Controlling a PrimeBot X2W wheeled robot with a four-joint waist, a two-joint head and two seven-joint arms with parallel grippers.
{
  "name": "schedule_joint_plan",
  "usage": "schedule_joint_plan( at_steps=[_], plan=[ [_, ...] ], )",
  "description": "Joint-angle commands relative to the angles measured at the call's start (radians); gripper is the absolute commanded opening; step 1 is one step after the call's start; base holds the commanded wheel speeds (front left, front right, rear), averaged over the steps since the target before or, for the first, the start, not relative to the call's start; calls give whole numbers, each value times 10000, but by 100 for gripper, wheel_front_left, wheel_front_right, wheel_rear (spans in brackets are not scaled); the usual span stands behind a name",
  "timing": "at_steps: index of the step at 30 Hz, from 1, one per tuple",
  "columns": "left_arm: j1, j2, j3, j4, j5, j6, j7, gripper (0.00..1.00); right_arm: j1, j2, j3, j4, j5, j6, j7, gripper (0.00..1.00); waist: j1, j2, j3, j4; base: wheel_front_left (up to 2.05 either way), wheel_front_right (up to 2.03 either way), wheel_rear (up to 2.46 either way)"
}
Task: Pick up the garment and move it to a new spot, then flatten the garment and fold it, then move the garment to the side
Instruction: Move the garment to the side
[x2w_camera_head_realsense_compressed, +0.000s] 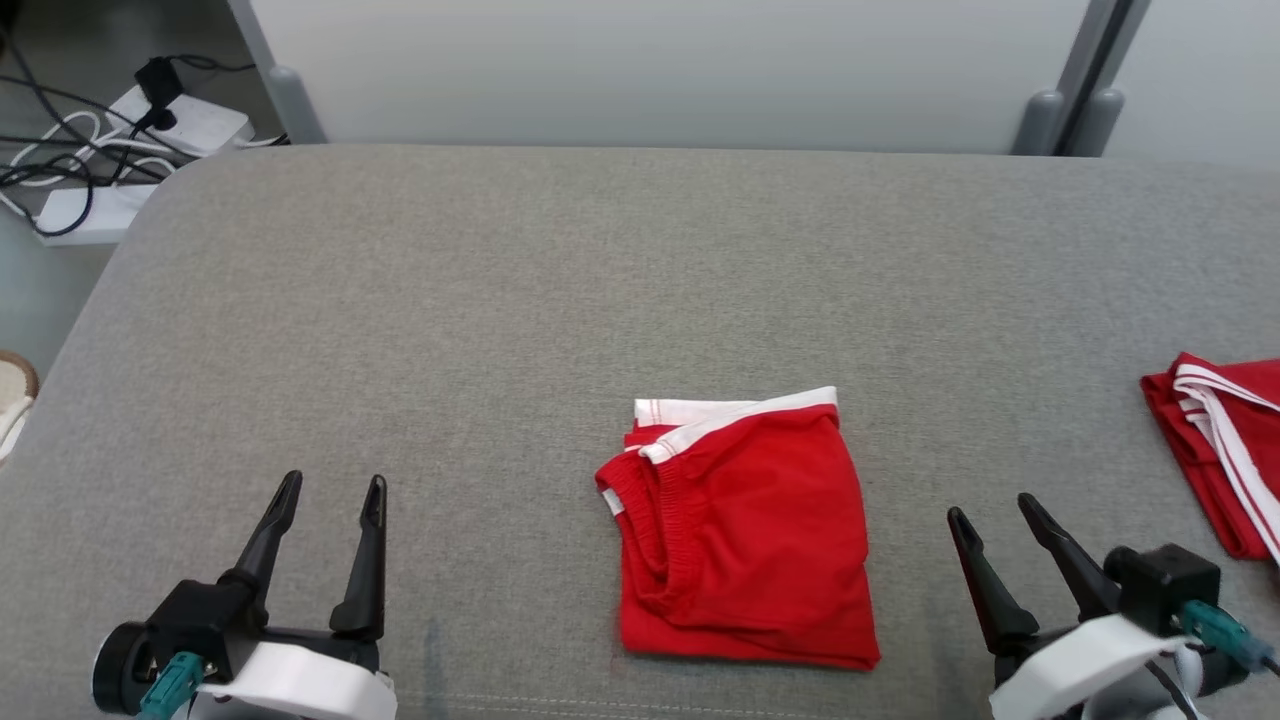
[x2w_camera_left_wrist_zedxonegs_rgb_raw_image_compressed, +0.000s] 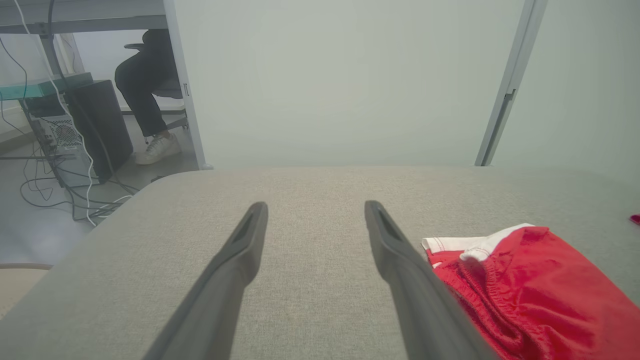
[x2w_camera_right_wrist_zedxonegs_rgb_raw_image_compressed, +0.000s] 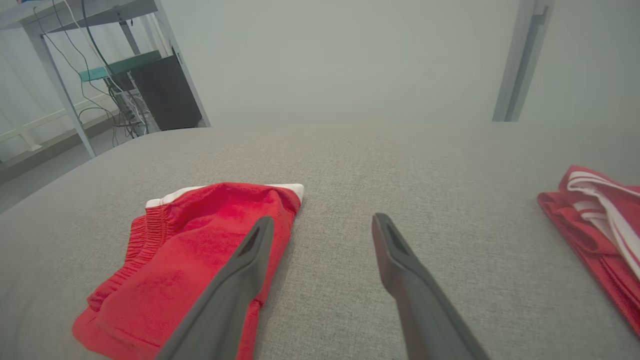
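a grey fabric-covered bench (x2w_camera_head_realsense_compressed: 640, 260) with rounded corners stands against a pale, matte wall panel (x2w_camera_head_realsense_compressed: 650, 70) divided by grey metal posts (x2w_camera_head_realsense_compressed: 1085, 100), all under soft, even light. off its far left corner the pale floor (x2w_camera_head_realsense_compressed: 30, 290) carries white power strips (x2w_camera_head_realsense_compressed: 190, 120) and a tangle of black and white cables (x2w_camera_head_realsense_compressed: 50, 165). farther back, a dark computer tower (x2w_camera_left_wrist_zedxonegs_rgb_raw_image_compressed: 97, 125) sits under a metal-framed desk (x2w_camera_left_wrist_zedxonegs_rgb_raw_image_compressed: 90, 20), beside a seated person's dark-trousered leg (x2w_camera_left_wrist_zedxonegs_rgb_raw_image_compressed: 140, 90) and white shoe (x2w_camera_left_wrist_zedxonegs_rgb_raw_image_compressed: 157, 149).
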Motion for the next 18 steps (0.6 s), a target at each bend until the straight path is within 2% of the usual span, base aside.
schedule_joint_plan(
  at_steps=[1,5,9,14,18],
  plan=[
    [-716,135,248,-262,105,-88,-44,100,-690,-304,557,164,489,14,320,100,0,0,263,371,0,0,0],
    [-1030,-47,-31,-135,155,-237,-90,100,-1449,-663,1575,1099,1304,14,990,100,0,0,539,897,0,0,0],
    [-1312,-239,-251,78,170,-396,-161,100,-2041,-908,2305,1924,1944,14,1213,100,0,0,815,1420,0,0,0],
    [-1512,-396,-337,359,159,-539,-265,100,-2593,-976,2678,2924,2686,14,1502,100,0,0,1040,1840,0,0,0],
    [-1570,-446,-299,509,165,-586,-325,100,-2959,-942,3017,3274,3282,14,1671,100,0,0,1091,1872,0,0,0]
  ],
)
